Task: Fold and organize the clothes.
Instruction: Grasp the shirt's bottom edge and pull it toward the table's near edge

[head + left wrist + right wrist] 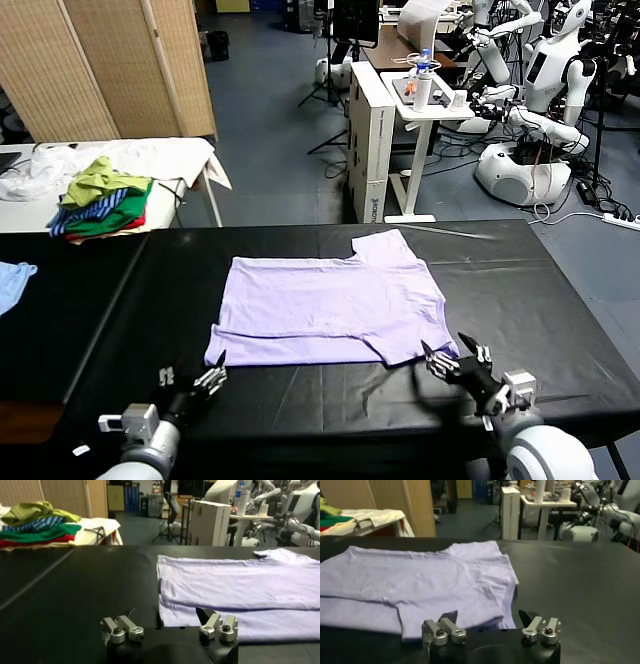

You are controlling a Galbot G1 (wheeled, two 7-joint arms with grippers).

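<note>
- The T-shirt (325, 308) lies partly folded on the black table (500, 270).
- The left gripper (205, 378), fingers spread, sits just off its near left corner.
- The right gripper (455, 360), fingers spread, sits by its near right corner.

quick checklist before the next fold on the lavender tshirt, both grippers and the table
1. Left gripper open and off the cloth: ok, jaws apart, just short of the near left corner of the T-shirt.
2. Right gripper open and free: ok, jaws apart, nothing held, at the near right corner.
3. First fold in place: ok, the lower layer shows beneath the upper one as a band along the near edge.
4. Shirt lies flat: mostly ok, light wrinkles near the right sleeve.
5. Black table bare around the shirt: ok to its right; a light blue cloth lies at the far left, well apart.
6. Print side up or down: cannot tell.
</note>
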